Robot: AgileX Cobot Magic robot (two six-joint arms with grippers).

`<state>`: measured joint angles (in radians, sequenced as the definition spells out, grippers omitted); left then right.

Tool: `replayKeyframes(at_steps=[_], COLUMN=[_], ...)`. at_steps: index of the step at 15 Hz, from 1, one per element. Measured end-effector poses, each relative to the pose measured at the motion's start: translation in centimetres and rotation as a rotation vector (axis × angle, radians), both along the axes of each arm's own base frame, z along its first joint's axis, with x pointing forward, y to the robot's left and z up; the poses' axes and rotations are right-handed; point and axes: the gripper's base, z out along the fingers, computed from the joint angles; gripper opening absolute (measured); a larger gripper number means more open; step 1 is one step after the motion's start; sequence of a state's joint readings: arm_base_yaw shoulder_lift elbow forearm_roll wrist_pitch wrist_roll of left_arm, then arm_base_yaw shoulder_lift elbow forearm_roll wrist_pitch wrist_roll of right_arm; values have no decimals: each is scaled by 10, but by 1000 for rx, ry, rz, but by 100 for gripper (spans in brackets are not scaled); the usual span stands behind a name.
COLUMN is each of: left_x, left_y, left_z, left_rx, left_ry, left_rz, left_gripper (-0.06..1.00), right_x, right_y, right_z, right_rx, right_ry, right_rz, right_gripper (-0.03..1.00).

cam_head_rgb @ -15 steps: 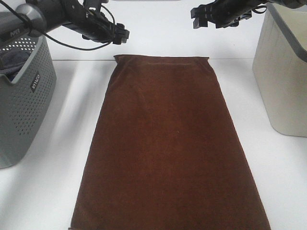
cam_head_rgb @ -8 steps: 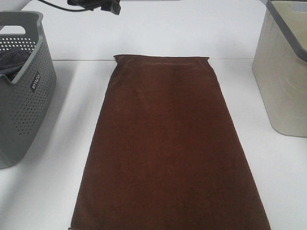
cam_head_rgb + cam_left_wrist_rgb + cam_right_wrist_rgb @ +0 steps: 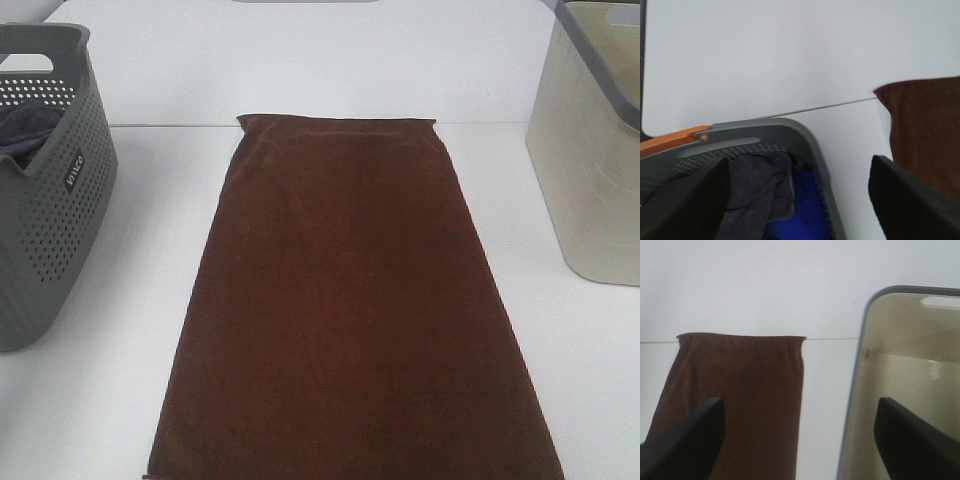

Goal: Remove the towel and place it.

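Observation:
The towel (image 3: pixel 350 300) is a long dark reddish-brown cloth lying flat down the middle of the white table, its near end cut off by the picture's bottom edge. One far corner of it shows in the left wrist view (image 3: pixel 925 130), and its far end in the right wrist view (image 3: pixel 740 385). Neither arm appears in the exterior view. My left gripper (image 3: pixel 800 162) hangs open above the grey basket, nothing between its fingers (image 3: pixel 685 200). My right gripper (image 3: pixel 800 401) is open too, high over the gap between towel and beige basket, holding nothing.
A grey perforated basket (image 3: pixel 50 230) stands at the left, its rim (image 3: pixel 765 125) showing in the left wrist view, with a dark grey cloth (image 3: pixel 755 185) and a blue cloth (image 3: pixel 800 210) inside. A beige basket (image 3: pixel 590 170) stands at the right, its inside (image 3: pixel 900 390) bare.
Both arms, seen above the towel's far end a second ago, have pulled up and back out of the exterior view. The towel lies as before.

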<state>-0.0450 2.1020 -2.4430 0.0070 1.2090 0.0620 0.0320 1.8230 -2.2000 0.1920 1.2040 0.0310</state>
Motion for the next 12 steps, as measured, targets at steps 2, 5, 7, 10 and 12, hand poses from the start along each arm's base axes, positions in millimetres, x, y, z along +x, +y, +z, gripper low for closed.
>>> replayKeyframes(at_steps=[2, 5, 7, 10, 12], left_x=[-32, -78, -119, -191, -236], left_y=[55, 70, 75, 71, 60], left_z=[33, 39, 36, 41, 45], left_rx=[-177, -189, -190, -184, -164], left_ry=[-53, 0, 37, -21, -55], left_rz=[66, 71, 100, 152, 154], left_gripper=[71, 71, 71, 71, 71], right_x=[-47, -128, -194, -284, -335], right_y=[-15, -16, -16, -16, -16], right_z=[28, 28, 16, -8, -21], right_rx=[-14, -17, -17, -14, -12], right_ry=[-48, -20, -15, -79, -164], right_rz=[-59, -67, -67, -66, -67], right_gripper=[79, 79, 79, 79, 79])
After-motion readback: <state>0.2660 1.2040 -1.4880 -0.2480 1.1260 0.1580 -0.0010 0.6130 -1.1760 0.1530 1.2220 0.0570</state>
